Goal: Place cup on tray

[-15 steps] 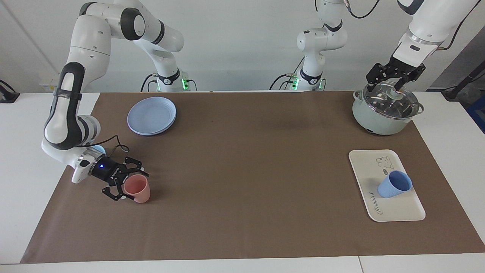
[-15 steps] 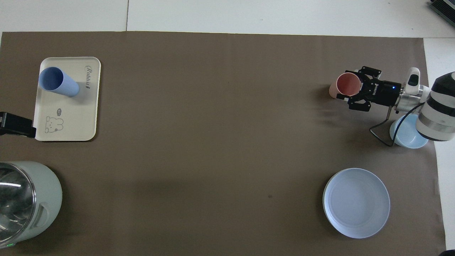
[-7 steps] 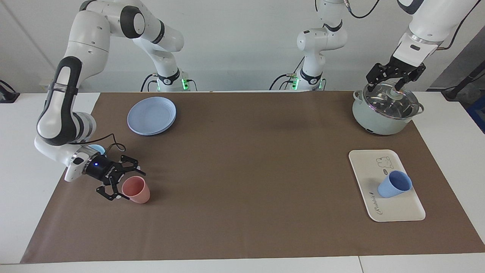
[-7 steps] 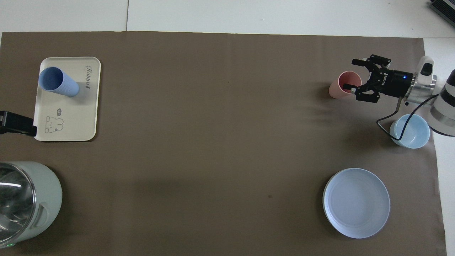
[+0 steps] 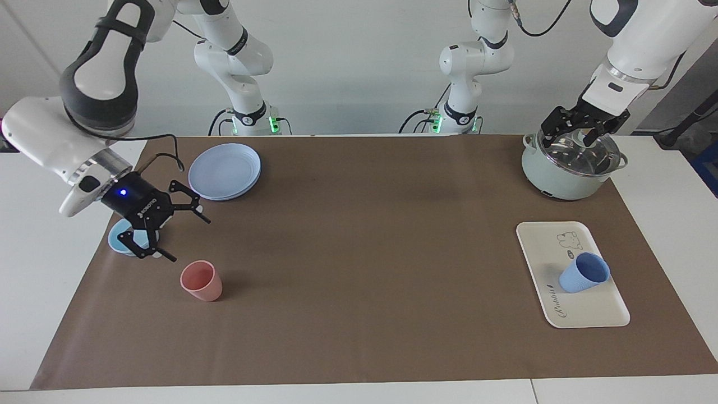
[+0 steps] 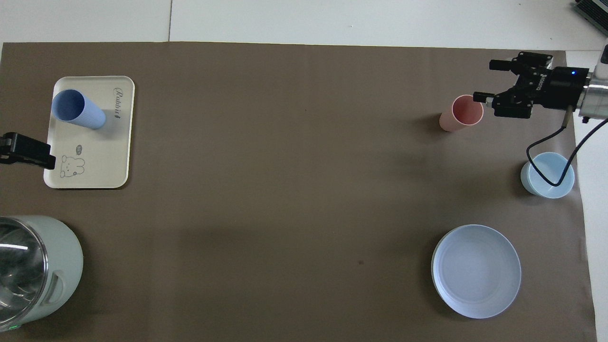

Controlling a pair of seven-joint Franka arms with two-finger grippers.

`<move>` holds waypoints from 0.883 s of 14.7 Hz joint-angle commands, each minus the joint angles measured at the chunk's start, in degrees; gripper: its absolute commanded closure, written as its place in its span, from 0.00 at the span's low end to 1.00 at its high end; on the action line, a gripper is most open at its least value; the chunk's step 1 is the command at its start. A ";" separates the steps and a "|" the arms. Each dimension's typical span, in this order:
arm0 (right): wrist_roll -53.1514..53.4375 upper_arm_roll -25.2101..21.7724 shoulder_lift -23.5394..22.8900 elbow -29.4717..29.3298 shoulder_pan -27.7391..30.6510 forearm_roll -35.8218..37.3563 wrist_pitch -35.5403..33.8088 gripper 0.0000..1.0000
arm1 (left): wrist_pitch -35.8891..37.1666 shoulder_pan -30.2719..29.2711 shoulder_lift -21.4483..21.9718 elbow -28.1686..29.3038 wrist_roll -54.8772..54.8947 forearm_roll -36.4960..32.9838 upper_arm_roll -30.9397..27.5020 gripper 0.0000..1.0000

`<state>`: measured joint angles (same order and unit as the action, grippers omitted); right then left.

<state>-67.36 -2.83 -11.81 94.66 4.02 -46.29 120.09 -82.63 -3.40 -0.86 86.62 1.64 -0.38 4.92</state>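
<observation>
The periwinkle-blue cup (image 5: pixel 583 273) stands mouth up on the cream tray (image 5: pixel 583 314) at the left arm's end of the table; both also show in the overhead view, the cup (image 6: pixel 78 109) and the tray (image 6: pixel 102 156). My right gripper (image 5: pixel 189 240) is open and empty, raised high over the pink cup; it also shows in the overhead view (image 6: pixel 484 80). My left gripper (image 5: pixel 575 133) hovers open high up near the tray; only its edge (image 6: pixel 28 154) shows in the overhead view.
A salmon-pink cup (image 5: pixel 201 280) stands upright at the right arm's end. A light-blue bowl (image 5: pixel 120 238) sits beside it, nearer the robots. A round blue plate (image 5: pixel 224 170) lies nearer still. A pale green pot (image 5: pixel 566 174) with a glass lid stands near the left arm's base.
My right gripper rose high over the pink cup; the pink cup stays standing. My left gripper stayed high up near the tray, slightly lower.
</observation>
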 commanded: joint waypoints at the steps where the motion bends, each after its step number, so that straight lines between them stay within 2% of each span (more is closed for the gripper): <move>1: 20.78 -0.07 3.01 1.66 -4.09 17.56 3.22 0.00 | -0.07 0.68 0.94 0.92 -0.41 0.47 -0.44 0.00; 3: 36.00 0.37 4.33 1.75 -5.25 30.68 2.87 0.00 | -0.16 0.68 0.94 0.92 -0.41 0.47 -0.35 0.00; 5: 46.74 0.20 6.09 2.36 -6.13 38.61 0.68 0.00 | -0.16 0.68 0.94 1.01 -0.32 0.47 -0.35 0.00; 7: 55.98 0.02 8.45 1.75 -6.04 45.73 -6.59 0.00 | -0.16 0.68 1.03 1.45 -0.23 0.47 -0.35 0.00; 8: 59.76 0.28 10.47 1.75 -6.04 47.85 -10.19 0.00 | -0.16 0.68 1.21 1.45 -0.23 0.47 -0.35 0.00; 11: 70.15 -0.15 14.69 1.66 -5.43 47.53 -19.43 0.00 | -0.16 0.59 1.21 1.45 -0.15 0.47 -0.35 0.00; 13: 70.96 -0.60 17.16 1.58 -5.08 47.35 -24.62 0.00 | -0.07 0.67 1.21 1.45 -0.15 0.47 -0.35 0.00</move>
<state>1.17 -3.31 2.29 94.76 -1.84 0.36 98.66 -82.63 -3.27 -0.84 86.70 1.64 -0.38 4.97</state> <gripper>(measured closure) 0.000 0.000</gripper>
